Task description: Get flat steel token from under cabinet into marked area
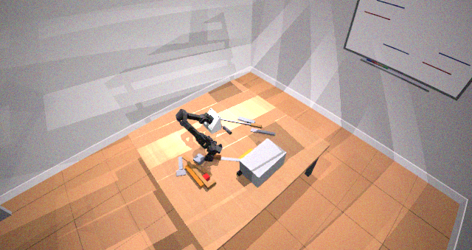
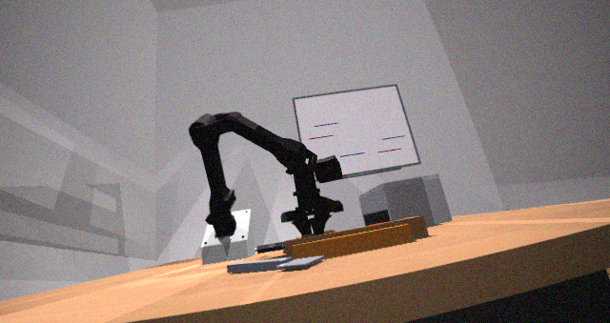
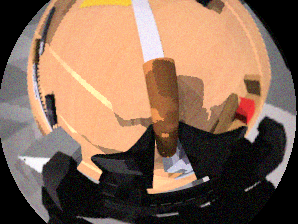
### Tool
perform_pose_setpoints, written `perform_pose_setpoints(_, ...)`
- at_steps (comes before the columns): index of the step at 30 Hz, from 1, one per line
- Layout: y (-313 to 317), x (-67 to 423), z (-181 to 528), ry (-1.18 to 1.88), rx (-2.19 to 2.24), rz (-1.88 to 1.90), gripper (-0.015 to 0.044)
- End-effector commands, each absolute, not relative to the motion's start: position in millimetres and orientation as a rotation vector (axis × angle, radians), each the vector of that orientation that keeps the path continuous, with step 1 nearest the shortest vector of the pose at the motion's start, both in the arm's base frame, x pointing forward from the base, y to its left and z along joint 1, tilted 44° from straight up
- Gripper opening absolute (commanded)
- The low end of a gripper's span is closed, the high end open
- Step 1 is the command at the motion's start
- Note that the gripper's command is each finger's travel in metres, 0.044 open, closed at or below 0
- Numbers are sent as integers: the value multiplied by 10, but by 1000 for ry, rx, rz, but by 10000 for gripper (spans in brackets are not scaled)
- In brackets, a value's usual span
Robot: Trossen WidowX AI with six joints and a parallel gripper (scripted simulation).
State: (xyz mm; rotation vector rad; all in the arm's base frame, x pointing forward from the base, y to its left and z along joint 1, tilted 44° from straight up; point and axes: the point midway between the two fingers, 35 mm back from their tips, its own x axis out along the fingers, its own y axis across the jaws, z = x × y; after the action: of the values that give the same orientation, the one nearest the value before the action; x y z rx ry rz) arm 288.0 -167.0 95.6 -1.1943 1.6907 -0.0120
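Note:
My gripper (image 1: 211,156) (image 2: 311,228) (image 3: 162,124) is shut on the brown handle of a long tool (image 3: 161,99), low over the table. The tool's pale flat blade (image 1: 230,158) (image 3: 148,26) points at the grey cabinet (image 1: 263,161) (image 2: 405,199). A yellow patch of the marked area (image 1: 245,153) shows in front of the cabinet, at the blade's far end. I cannot see the steel token in any view. A small black block by the cabinet shows in the exterior view.
Wooden slats (image 1: 199,174) (image 2: 353,239) with a red cube (image 1: 206,176) (image 3: 248,108) lie beside the gripper. A grey L-shaped piece (image 1: 180,167) lies to their left. More long tools (image 1: 246,122) (image 1: 262,132) lie at the back, near a white box (image 1: 214,121).

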Motion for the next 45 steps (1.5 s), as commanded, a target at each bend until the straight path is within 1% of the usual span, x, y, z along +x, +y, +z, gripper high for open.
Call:
perform_pose_setpoints(1, -1642, 2942, 945, 1685, -1196, -13, 0)
perform_pose_setpoints(9, -1607, 2991, 912, 1685, -1196, -13, 0)
perform_pose_setpoints(16, -1619, 2955, 909, 1690, -1195, -12, 184)
perform_pose_setpoints(17, -1619, 2955, 909, 1690, -1195, -12, 200)
perform_pose_setpoints(20, -1619, 2956, 909, 1690, -1195, -12, 200)
perform_pose_setpoints(23, -1619, 2955, 909, 1686, -1197, -12, 270)
perform_pose_setpoints(39, -1663, 2933, 884, 1686, -1198, -12, 270)
perform_pose_setpoints(42, -1653, 2966, 912, 1681, -1197, -21, 191)
perform_pose_setpoints(45, -1653, 2966, 912, 1681, -1197, -21, 171)
